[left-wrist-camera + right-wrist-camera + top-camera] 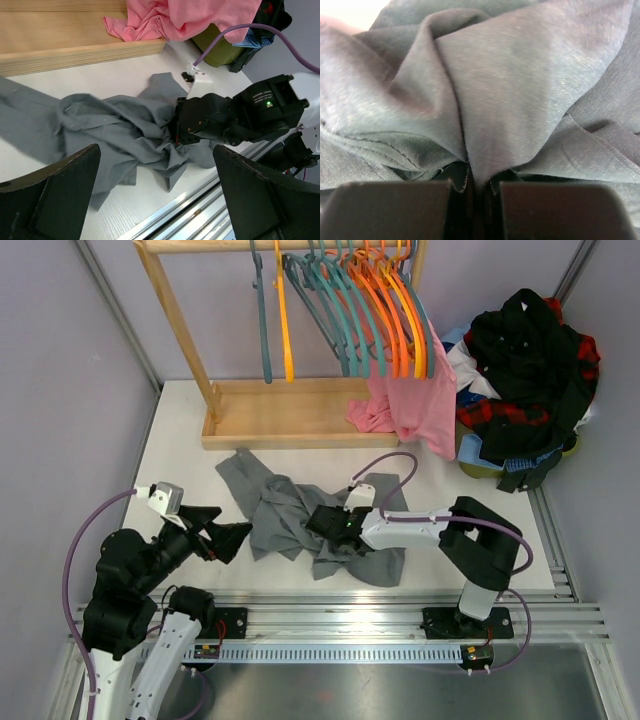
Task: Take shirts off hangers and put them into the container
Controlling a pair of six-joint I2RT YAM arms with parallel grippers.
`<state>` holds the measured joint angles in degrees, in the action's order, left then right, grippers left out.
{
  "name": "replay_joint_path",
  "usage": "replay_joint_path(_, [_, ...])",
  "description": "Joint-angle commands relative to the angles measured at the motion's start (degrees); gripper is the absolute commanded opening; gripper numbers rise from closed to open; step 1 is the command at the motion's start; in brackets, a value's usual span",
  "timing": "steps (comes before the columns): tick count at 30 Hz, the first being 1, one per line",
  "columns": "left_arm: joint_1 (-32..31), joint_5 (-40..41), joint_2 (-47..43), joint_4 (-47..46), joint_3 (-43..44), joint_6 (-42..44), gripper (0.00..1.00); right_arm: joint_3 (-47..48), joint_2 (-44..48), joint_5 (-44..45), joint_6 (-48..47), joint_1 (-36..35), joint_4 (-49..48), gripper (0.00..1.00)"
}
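White bench [185,445] holds the grey shirt [280,510] crumpled mid-front; right hand [322,524] pinches a fold, left hand [232,530] gapes wide beside it. Behind: wooden rack [280,428], hangers [370,310], pink garment [420,405]; container [478,469] far right.

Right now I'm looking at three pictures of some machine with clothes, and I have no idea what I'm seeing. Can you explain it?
These are two robot arms bolted at a table's near edge. One picture looks down from above; the other two come from a camera on each wrist. A grey shirt lies crumpled on the table. The right gripper is shut on a fold of it. The left gripper is open and holds nothing. Behind stands a wooden rack with teal and orange hangers and a pink garment. At the right, a yellow-green bin is heaped with black and plaid shirts.
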<state>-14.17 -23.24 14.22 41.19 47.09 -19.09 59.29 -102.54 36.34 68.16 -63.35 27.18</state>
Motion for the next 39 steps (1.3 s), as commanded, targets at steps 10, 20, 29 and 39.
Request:
replay_joint_path(10, [0.1,-1.2,0.5,-1.2,0.0,-0.3,0.99,-5.3,31.4,19.5,22.6,0.2,39.4,0.0])
replay_joint_path(20, [0.1,-3.9,2.7,-4.1,-0.7,-2.2,0.99,2.3,44.1,36.6,37.1,11.2,65.6,0.0])
replay_joint_path(29, [0.1,-8.1,5.8,-7.3,-0.8,-3.9,0.99,9.9,48.2,43.0,-12.2,34.7,27.7,0.0])
replay_joint_path(39, [0.1,-9.7,6.7,-8.5,-1.0,-4.1,0.99,39.4,30.6,11.1,-48.6,57.8,-19.1,0.0])
